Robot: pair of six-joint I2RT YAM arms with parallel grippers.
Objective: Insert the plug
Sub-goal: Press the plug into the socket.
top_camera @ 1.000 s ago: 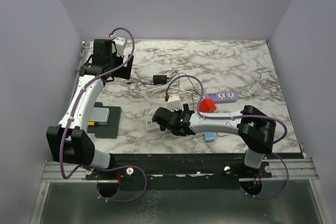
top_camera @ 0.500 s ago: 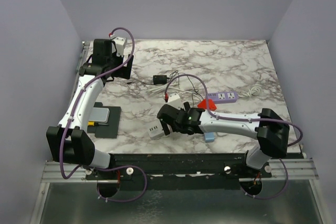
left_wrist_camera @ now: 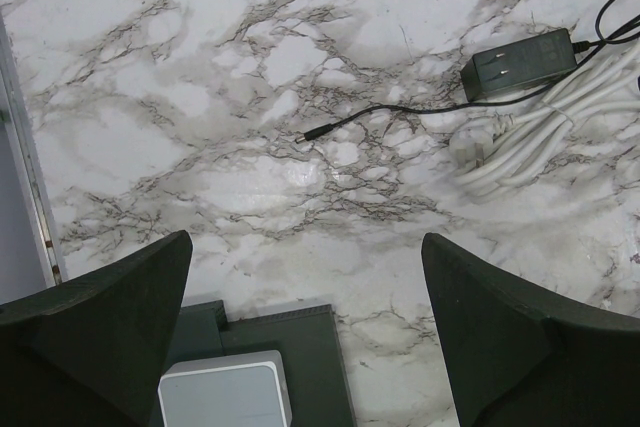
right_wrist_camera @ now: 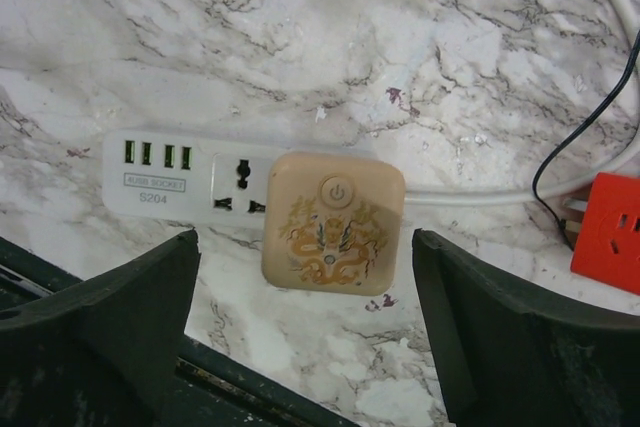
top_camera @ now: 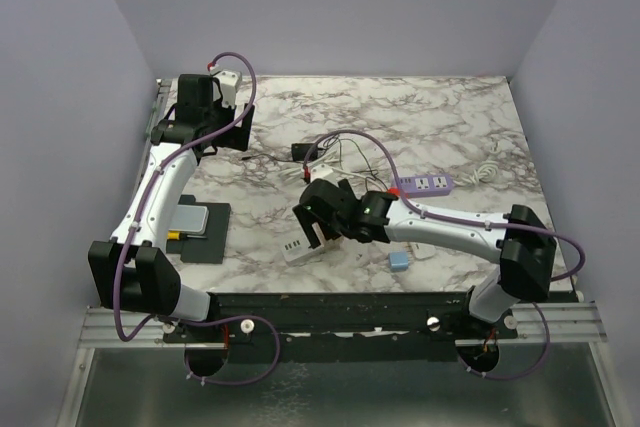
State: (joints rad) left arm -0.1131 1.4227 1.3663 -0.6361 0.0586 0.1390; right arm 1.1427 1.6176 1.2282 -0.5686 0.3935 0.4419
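the right hand (right_wrist_camera: 303,247) hangs low over the white socket strip (right_wrist_camera: 185,182), its fingers (right_wrist_camera: 110,317) spread wide apart with nothing held between them, one on either side of the beige block in the right wrist view. the strip lies flat on the marble desk (top_camera: 450,117) close to the near edge, showing a row of green usb ports and one socket face. a beige square block (right_wrist_camera: 333,237) with a power symbol and a dragon pattern covers the strip's right end, and a white cable (right_wrist_camera: 480,194) runs on from there toward a red block (right_wrist_camera: 610,232) further right. the black plug adapter (top_camera: 305,152) lies on the desk well beyond the strip, toward the far side, prongs up in the left wrist view, with a thin black wire (left_wrist_camera: 400,109) trailing from it. a purple power strip (top_camera: 425,184) lies beyond and right of the socket strip, and a small blue block (top_camera: 400,260) sits right of it near the edge. left of the strip, a grey box (top_camera: 190,217) rests on a dark pad (top_camera: 212,245). the left hand (left_wrist_camera: 305,242) hovers far beyond and left of the strip, fingers wide apart and empty.
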